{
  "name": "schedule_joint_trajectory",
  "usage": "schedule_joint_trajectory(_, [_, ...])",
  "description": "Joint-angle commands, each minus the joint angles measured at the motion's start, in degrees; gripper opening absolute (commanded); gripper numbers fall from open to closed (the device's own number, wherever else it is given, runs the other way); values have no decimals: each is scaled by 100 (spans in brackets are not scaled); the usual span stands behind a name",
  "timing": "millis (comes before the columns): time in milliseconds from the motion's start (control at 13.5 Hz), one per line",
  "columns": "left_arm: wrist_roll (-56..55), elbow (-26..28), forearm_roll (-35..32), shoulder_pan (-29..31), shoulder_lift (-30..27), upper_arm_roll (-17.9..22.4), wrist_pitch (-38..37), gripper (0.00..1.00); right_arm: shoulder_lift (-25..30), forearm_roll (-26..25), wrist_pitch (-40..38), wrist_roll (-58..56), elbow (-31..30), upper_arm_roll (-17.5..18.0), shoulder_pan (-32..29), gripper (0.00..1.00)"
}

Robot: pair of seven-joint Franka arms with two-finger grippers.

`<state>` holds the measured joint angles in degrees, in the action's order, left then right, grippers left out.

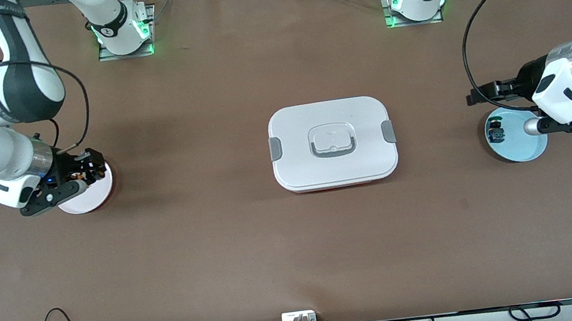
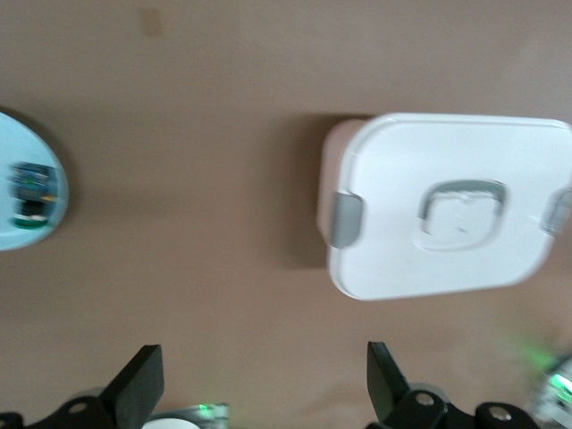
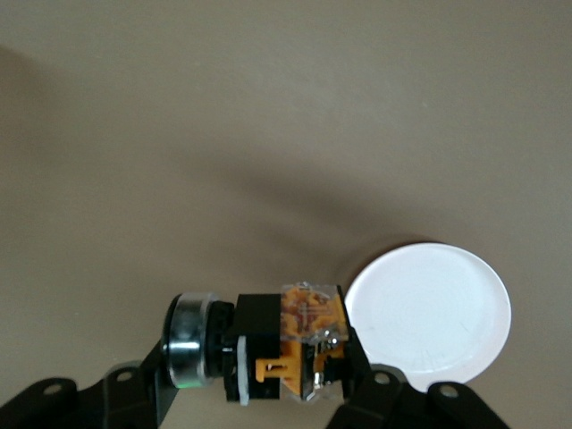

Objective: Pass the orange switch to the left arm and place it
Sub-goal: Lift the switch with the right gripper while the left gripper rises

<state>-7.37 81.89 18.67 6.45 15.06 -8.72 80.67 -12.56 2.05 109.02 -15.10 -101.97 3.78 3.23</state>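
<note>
My right gripper [image 1: 87, 167] is shut on the orange switch [image 1: 80, 179] and holds it over the white plate [image 1: 95, 199] at the right arm's end of the table. In the right wrist view the switch [image 3: 286, 340] lies sideways between the fingers [image 3: 357, 393], its metal-rimmed cap to one side, with the white plate [image 3: 429, 308] below it. The white box [image 1: 332, 143] sits shut at the table's middle and also shows in the left wrist view [image 2: 447, 206]. My left gripper [image 1: 474, 98] is open and empty over the table by the blue plate's edge; it also shows in its own wrist view [image 2: 264, 384].
A light blue plate [image 1: 519, 146] at the left arm's end holds a blue-bodied, green-capped switch [image 1: 496, 130]; plate [image 2: 22, 237] and switch [image 2: 31, 192] also show in the left wrist view. Cables and clutter line the table edge nearest the front camera.
</note>
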Motion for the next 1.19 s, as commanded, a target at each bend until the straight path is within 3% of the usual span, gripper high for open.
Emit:
schedule_joint_trajectory(0, [288,-86,2375,1030,363,-7,-629,100,166,469,-66,-116,159,332,134,2])
schedule_joint_trajectory(148, [428,-60,4136,1524,1039,-42,-1244,100,184,971,-135,-247,343,535,143,2])
schedule_joint_trajectory(296, [1277,115,4915,1536,1253,-68,-1239,100,324,1156,-136,-721,458,860,143,2])
schedule_joint_trajectory(370, [1865,325,5240,1466,1254,-69,-1212,100,411,1592,-136,-801,476,974,143,2])
schedule_joint_trajectory(519, [2318,573,5628,1316,1227,-278,-889,100,473,2288,-75,-967,485,1089,379,2])
schedule_joint_trajectory(741, [2651,608,5682,1307,1227,-1260,226,100,544,2931,-65,-2061,511,1090,688,1])
schedule_joint_trajectory(889, [2565,626,5683,1254,1209,-1859,1122,100,500,3841,-65,-3205,485,1090,749,1])
schedule_joint_trajectory(1111, [2477,836,6242,720,1192,-2169,2414,100,430,4758,-48,-4033,450,1098,811,1])
